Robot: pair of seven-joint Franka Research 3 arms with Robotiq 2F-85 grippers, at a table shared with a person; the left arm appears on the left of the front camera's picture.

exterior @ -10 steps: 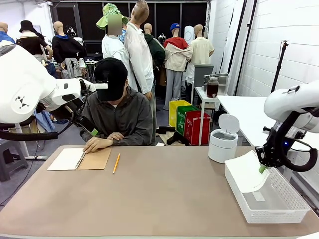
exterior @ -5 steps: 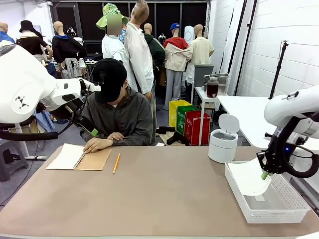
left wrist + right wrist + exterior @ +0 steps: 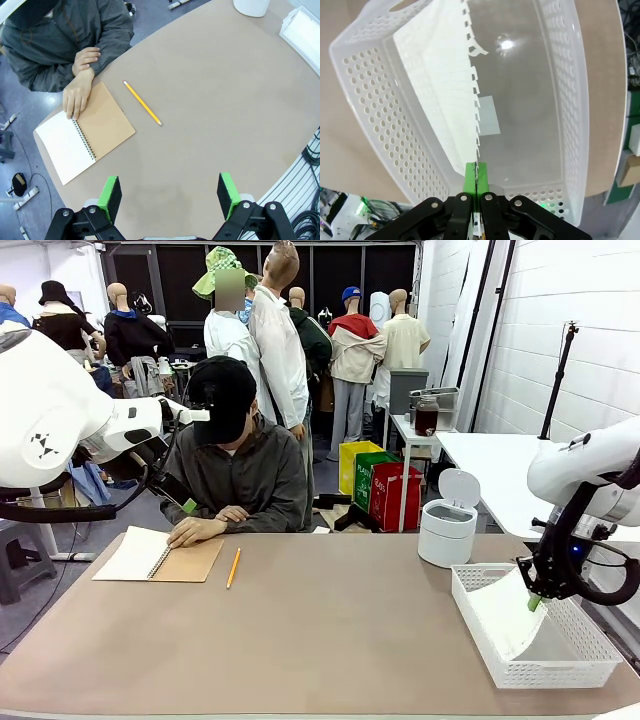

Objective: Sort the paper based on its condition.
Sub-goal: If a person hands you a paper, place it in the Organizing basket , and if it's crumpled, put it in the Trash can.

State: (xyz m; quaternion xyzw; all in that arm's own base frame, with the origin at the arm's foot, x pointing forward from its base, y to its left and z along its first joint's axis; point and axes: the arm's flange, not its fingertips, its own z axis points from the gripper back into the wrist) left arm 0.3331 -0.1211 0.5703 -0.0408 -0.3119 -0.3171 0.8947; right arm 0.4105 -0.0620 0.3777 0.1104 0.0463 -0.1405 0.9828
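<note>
Arms, two, white, mine. Right arm bends down at the table's right end, its pincer (image 3: 534,601) lowered into the white perforated plastic basket (image 3: 580,665); green pads (image 3: 470,183) pressed flat together on the torn, notched edge of the thin white sheet of paper (image 3: 440,90). That paper hangs from my grip, slanting down inside the basket along its left wall. Left arm is held high over the table's left side, its pincer (image 3: 170,192) pointing down at the bare tabletop, jaws spread wide, nothing between them.

Table (image 3: 320,630): tan, broad. Person in a grey jacket and black cap (image 3: 240,465) seated at the far side, one hand (image 3: 77,95) resting on the open spiral-bound notebook with brown cardboard cover (image 3: 85,132).

Small white round bin with raised lid (image 3: 447,522): beyond the basket's far corner, near but apart.

Yellow pencil (image 3: 142,103): lying just beside the notebook, not touching.

Small white rectangular tag (image 3: 487,116): flat on the basket floor, next to the paper's ragged edge.
</note>
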